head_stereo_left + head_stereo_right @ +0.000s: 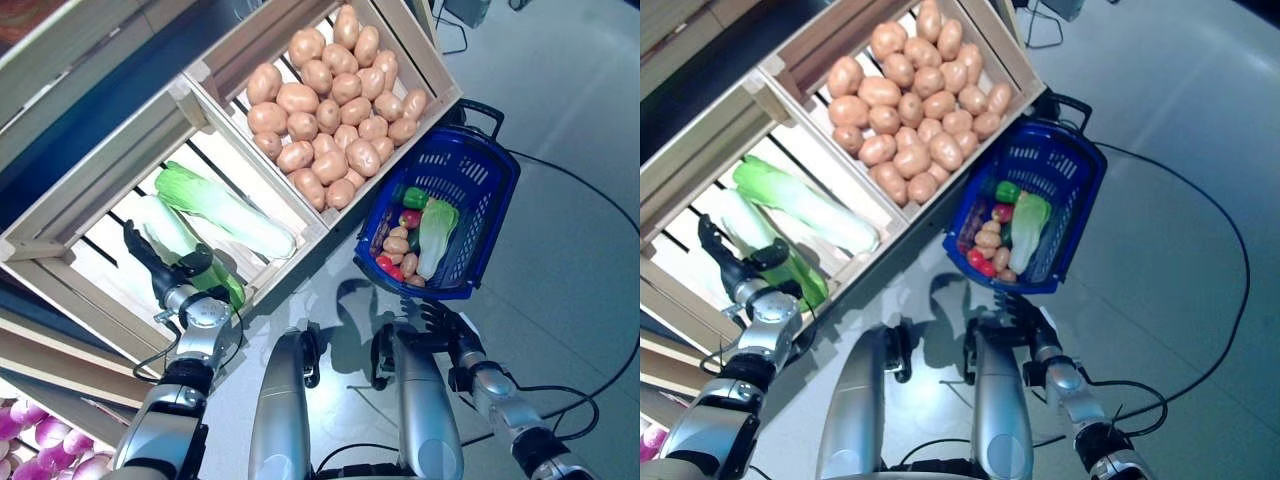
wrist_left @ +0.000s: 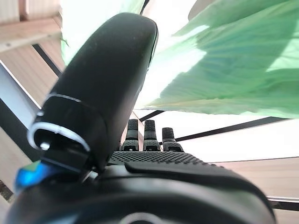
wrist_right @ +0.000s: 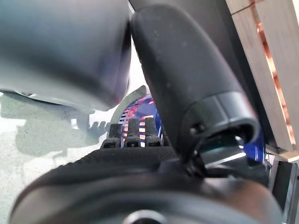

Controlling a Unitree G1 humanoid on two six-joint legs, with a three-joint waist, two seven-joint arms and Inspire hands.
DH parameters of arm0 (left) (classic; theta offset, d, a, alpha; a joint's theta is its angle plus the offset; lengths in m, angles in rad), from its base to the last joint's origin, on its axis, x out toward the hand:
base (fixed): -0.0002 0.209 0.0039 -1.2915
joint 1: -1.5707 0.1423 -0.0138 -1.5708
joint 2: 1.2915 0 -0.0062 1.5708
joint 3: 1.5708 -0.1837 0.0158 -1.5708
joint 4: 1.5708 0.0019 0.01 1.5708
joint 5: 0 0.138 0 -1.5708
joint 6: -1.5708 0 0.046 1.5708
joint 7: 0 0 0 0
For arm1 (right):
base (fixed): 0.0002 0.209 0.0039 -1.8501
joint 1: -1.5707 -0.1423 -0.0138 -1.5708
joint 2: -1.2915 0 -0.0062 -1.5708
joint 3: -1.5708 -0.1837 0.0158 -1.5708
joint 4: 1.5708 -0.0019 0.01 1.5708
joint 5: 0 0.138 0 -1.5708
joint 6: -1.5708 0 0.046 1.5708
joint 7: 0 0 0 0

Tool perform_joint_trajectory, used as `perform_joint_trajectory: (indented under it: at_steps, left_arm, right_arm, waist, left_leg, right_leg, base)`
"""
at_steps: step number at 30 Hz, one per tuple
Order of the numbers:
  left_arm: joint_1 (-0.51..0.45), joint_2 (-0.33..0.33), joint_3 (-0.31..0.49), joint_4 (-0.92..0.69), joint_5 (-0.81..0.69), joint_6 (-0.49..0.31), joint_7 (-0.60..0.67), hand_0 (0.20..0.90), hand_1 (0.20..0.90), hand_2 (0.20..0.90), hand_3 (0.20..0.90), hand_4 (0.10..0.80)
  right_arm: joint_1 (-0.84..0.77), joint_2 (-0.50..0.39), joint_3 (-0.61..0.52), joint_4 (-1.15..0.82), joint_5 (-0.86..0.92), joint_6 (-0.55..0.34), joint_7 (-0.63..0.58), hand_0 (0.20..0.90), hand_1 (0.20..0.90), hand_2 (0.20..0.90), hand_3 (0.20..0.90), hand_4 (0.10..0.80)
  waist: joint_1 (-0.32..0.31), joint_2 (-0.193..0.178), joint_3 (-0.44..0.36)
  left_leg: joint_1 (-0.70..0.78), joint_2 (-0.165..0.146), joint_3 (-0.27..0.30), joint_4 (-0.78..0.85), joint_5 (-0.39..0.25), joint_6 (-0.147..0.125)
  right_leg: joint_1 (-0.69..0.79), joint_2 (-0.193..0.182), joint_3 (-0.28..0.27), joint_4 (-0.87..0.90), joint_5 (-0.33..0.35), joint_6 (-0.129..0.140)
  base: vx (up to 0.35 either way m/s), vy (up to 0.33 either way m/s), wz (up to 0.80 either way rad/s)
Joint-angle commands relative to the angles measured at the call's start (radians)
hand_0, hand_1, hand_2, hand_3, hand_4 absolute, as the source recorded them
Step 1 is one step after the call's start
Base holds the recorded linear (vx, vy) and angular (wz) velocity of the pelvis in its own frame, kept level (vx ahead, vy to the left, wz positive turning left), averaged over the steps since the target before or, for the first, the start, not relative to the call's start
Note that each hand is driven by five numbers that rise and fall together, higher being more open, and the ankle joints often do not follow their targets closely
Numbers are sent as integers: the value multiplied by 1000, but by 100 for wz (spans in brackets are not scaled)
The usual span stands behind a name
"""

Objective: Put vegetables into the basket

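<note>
My left hand (image 1: 163,272) is inside the wooden crate (image 1: 60,250) on the stand, fingers straight and thumb spread. It lies along a pale green leafy cabbage (image 1: 172,228). In the left wrist view the straight fingers (image 2: 147,135) point under the cabbage's leaves (image 2: 224,70). The blue basket (image 1: 462,160) stands on the floor right of the stand. It holds a leafy cabbage (image 1: 437,232), a green pepper (image 1: 414,197), small potatoes (image 1: 397,245) and red vegetables (image 1: 409,218). My right hand (image 1: 440,322) is just below the basket's near rim, open and empty; its wrist view shows the basket (image 3: 140,112) past its fingers.
A second leafy cabbage (image 1: 225,210) lies in the same crate beside the first. A neighbouring crate (image 1: 440,75) of potatoes stands between my left hand and the basket. Grey floor stretches to the right of the basket.
</note>
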Motion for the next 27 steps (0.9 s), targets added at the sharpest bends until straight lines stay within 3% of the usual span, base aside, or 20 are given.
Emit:
perform_joint_trajectory:
  at_steps: [1, 12, 21, 27]
  left_arm:
    - [-95, 141, 53, 26, -57, -26, 48, 900, 900, 900, 900, 800]
    - [-341, 261, 55, 183, -383, 12, -57, 900, 900, 900, 900, 800]
    - [-509, 372, 7, 276, -540, 86, -134, 900, 900, 900, 900, 800]
    - [-588, 438, -35, 327, -569, 109, -147, 900, 900, 900, 900, 800]
  right_arm:
    - [10, -46, -15, -33, 34, -24, -52, 900, 900, 900, 900, 800]
    - [-45, -90, -20, 5, 57, -61, -80, 900, 900, 900, 900, 800]
    - [-8, -137, -66, -26, 71, -131, -94, 900, 900, 900, 900, 800]
    - [-2, -164, -88, -37, 76, -156, -72, 900, 900, 900, 900, 800]
  waist:
    - [-5, -12, -29]
    - [-33, -26, 8]
    - [-61, -34, 8]
    - [-74, -33, 8]
  left_leg:
    - [51, -22, 65, -5, -57, 90]
    - [-63, 15, 83, 23, -63, 98]
    - [-150, 37, 90, 54, -77, 112]
    - [-159, 49, 100, 56, -82, 107]
  right_leg:
    - [33, 4, 19, -63, 72, -25]
    - [-84, 28, 30, -55, 93, -20]
    - [-174, 48, 40, -43, 103, -15]
    - [-182, 54, 40, -46, 99, -18]
  base:
    - [-5, 25, -4]
    - [-16, 61, -4]
    - [-11, 45, -6]
    - [6, 3, 0]
